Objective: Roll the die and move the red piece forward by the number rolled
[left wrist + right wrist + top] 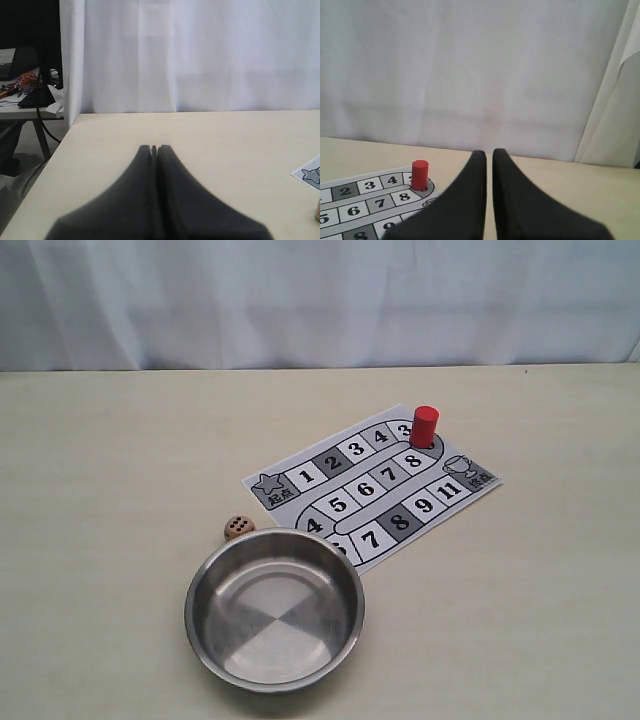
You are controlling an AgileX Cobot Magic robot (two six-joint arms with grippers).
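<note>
Left gripper and right gripper both pinched together, empty. Bowl nearest, die outside it, just beside the far-left rim. Red piece upright at the board's far bend. Risks: die skids off the rim during the pinch, or the piece tips.

left gripper: matte black, two fingers that start wide and taper to narrow blunt tips
right gripper: same plain black, smooth curved outer edges, kinda fin-shaped
detail: both pretty blurry up close
</note>
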